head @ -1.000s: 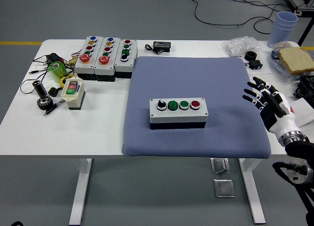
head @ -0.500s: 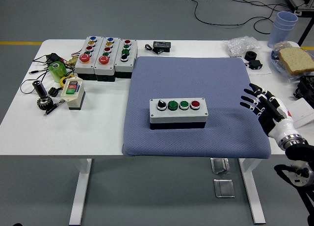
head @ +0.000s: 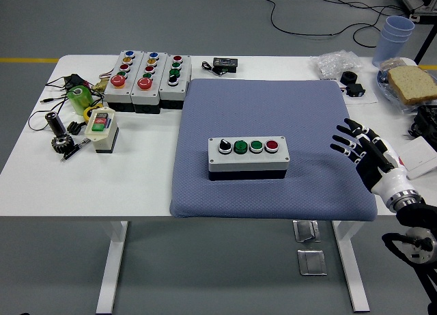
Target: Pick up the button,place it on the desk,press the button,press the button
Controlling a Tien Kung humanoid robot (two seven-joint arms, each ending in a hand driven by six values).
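A grey button box [head: 248, 158] lies in the middle of the blue mat [head: 273, 110]. Along its top run a black selector knob, two green buttons and a red button [head: 272, 146]. My right hand [head: 358, 153] hovers over the mat's right edge, to the right of the box and apart from it. Its fingers are spread and hold nothing. The left arm is out of the picture.
Three more button boxes [head: 147, 79] stand at the back left, with a small cream box [head: 101, 129], a green object and tools beside them. A black adapter [head: 224, 65] lies behind the mat. Blue cups [head: 395, 36], bread and a plastic bag are at the back right.
My right hand has drifted slightly down and to the left, staying spread open. The button box has not moved.
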